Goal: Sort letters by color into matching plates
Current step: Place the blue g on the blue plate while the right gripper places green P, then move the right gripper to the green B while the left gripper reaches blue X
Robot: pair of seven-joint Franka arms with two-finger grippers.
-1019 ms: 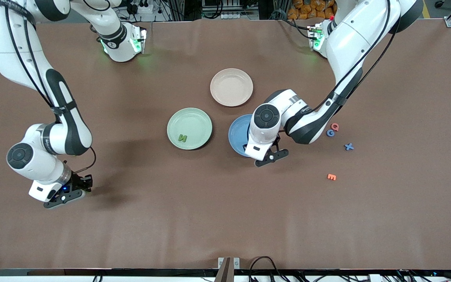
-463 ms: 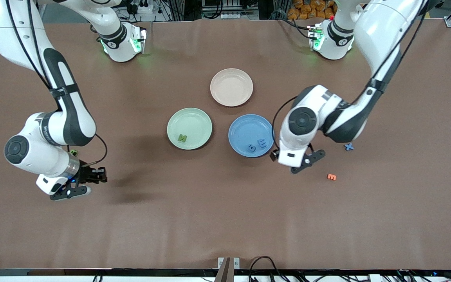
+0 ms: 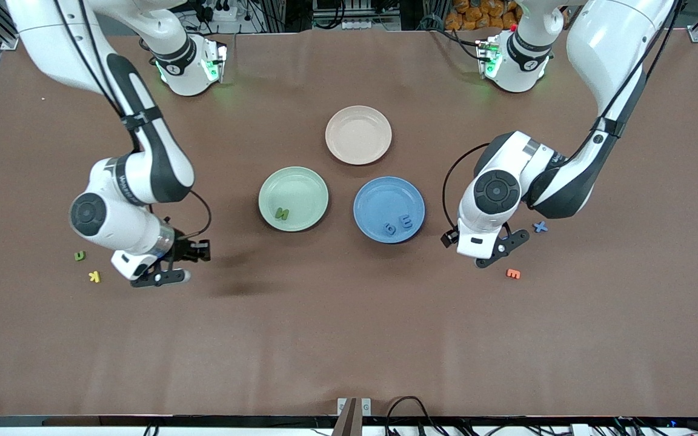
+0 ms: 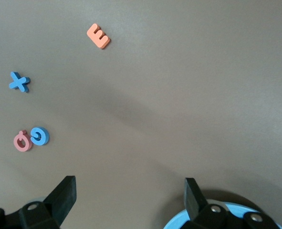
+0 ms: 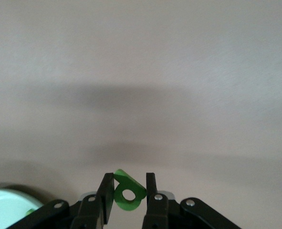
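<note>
— Both arms have shifted since a second ago: the left gripper (image 3: 487, 250) has drawn off the blue plate (image 3: 373, 192), leaving a blue E (image 3: 406, 221) and a blue 6-like piece (image 3: 390, 228) in it, and now hangs with jaws wide over bare table between that plate and the orange E (image 3: 512, 274). The right gripper (image 3: 161, 271) has come away from the right arm's end of the table toward the green plate (image 3: 293, 184).

— What is it carrying?

— A small green letter (image 5: 128, 192) with a hole, pinched narrow by its outer edges, over bare table.

— How will these handle?

— Likely light, slightly soft foam; stiff enough to grip across a stroke, easily knocked aside. The blue X (image 3: 540, 227) and blue G (image 4: 39, 135), touching a pink Q (image 4: 22, 141), remain. Take the X across one arm; the G needs care, hard against the Q.

— And the green plate?

— One green N (image 3: 282, 213) in it.
</note>
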